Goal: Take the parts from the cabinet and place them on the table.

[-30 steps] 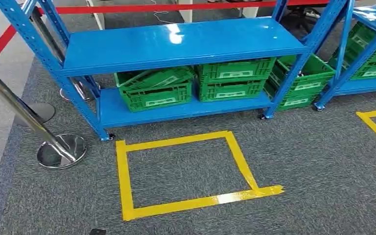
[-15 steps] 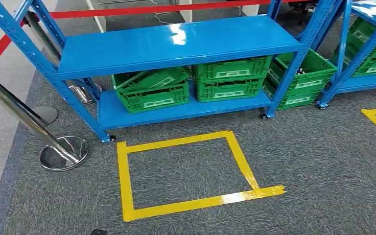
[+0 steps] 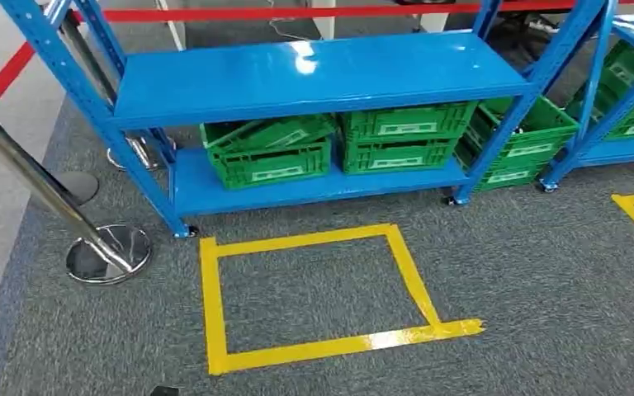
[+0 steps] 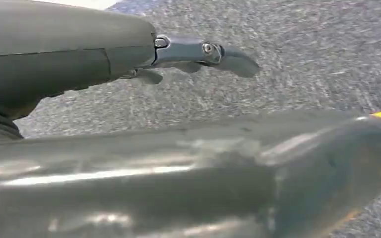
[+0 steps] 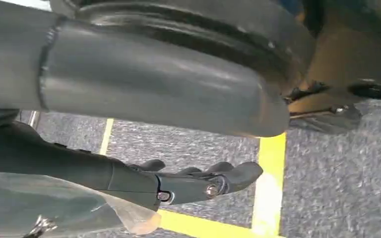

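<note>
L hand point(image 4: 188, 57) hanging over grey carpet point(image 4: 302, 54), fingers loosely apart, holding nothing. R hand point(image 5: 188, 183) likewise, above yellow tape point(image 5: 270, 183). Green crates point(image 3: 330, 144) sitting on blue cabinet's point(image 3: 314, 74) low shelf, well apart from both hands' fingers.

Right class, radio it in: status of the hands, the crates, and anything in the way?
Left hand and right hand empty. Crates on the rack's lower shelf. Post stands left.

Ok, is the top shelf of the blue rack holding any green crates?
No, the top shelf of the blue rack is bare; the green crates sit on the lower shelf beneath it.
</note>
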Robot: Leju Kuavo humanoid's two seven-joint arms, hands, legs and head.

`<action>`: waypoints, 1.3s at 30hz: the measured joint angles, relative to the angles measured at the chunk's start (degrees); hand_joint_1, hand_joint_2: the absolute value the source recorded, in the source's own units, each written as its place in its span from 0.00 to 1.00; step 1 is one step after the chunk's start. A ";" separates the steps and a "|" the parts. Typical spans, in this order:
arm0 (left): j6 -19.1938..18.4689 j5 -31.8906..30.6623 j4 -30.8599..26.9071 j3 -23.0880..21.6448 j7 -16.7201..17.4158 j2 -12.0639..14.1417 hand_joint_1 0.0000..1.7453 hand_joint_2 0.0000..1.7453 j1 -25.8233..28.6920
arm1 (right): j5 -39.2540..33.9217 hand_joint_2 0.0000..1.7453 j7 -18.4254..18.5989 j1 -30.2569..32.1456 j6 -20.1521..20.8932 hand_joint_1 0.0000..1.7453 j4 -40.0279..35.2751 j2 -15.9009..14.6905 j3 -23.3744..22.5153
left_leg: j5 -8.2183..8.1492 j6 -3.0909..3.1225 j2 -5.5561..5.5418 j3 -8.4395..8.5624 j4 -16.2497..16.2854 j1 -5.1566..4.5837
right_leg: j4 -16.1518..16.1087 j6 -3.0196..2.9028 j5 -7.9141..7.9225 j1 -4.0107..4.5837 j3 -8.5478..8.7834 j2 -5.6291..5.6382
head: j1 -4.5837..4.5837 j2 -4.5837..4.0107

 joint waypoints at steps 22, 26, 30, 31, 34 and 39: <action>-0.04 -0.15 0.00 0.04 0.02 -0.02 0.00 0.00 0.19 | 0.09 0.00 -0.15 0.18 0.88 0.00 0.00 -0.02 0.00 | 1.19 -1.91 0.01 -2.95 3.82 -0.19 | -13.11 -2.24 4.06 0.04 9.15 -0.11 | -0.59 0.00; 0.02 -0.17 0.00 0.11 0.09 0.04 0.00 0.00 0.16 | 0.11 0.00 -0.20 -0.08 1.03 0.00 -0.02 -0.02 0.00 | 0.04 -0.64 -0.15 -1.23 1.29 -0.65 | -13.33 -0.72 3.99 -0.03 10.85 -0.36 | -0.46 0.00; 0.02 -0.17 0.00 0.20 0.09 0.00 0.00 0.00 -0.07 | 0.15 0.00 -0.20 -0.41 0.96 0.00 0.00 -0.02 0.00 | -0.50 0.32 -0.16 0.36 0.57 -0.23 | -2.90 -0.14 0.00 -0.08 4.29 0.01 | 0.09 0.00; 0.02 -0.20 0.00 0.20 0.07 -0.09 0.00 0.00 -0.06 | 0.15 0.00 -0.20 -0.31 0.96 0.00 0.00 -0.02 0.00 | -0.85 0.43 -0.16 0.57 0.57 -0.27 | 1.44 -0.07 -1.79 -0.06 1.14 0.03 | 0.09 0.00; 0.02 -0.17 0.00 0.20 0.09 -0.09 0.00 0.00 0.23 | 0.15 0.00 -0.11 0.19 0.96 0.00 0.00 -0.02 0.00 | -2.16 0.38 -0.40 2.22 0.57 -0.27 | 1.72 -0.12 0.02 -0.03 -2.19 0.03 | 0.13 0.00; 0.02 -0.17 0.02 0.28 0.09 -0.24 0.00 0.00 -0.03 | 0.11 0.00 -0.04 0.01 0.99 0.00 0.04 -0.04 0.00 | -4.65 -1.04 -0.56 4.29 0.43 -0.34 | -10.65 -1.55 8.08 0.50 1.85 0.03 | 0.07 0.00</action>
